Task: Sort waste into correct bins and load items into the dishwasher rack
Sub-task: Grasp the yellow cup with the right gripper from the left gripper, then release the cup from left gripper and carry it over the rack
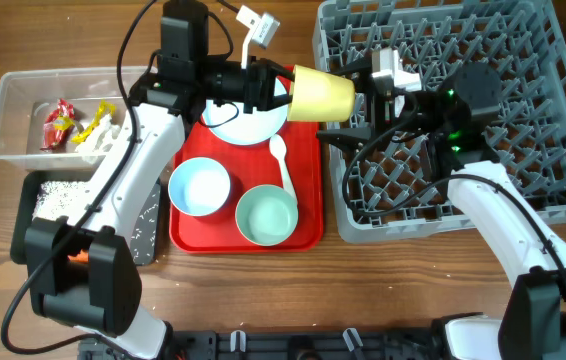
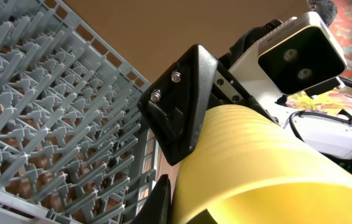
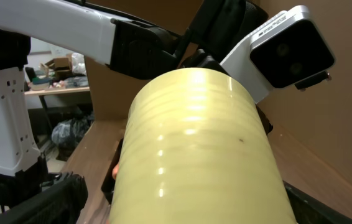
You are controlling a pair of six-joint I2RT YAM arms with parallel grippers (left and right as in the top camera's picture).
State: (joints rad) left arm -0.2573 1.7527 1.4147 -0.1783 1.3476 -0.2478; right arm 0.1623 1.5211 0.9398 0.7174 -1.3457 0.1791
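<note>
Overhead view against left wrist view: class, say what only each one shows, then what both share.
Only overhead: red tray with plate, two bowls and spoon; clear bin holding wrappers; black bin with rice.
Only left wrist: screws on the finger pressed to the cup.
Both: the cup, the left claw holding it, the rack.

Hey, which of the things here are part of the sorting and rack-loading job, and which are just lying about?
Job: cup, plate, bowl, other bowl, spoon, rack, clear bin, black bin, wrappers, rice.
Lying about: red tray, table.
</note>
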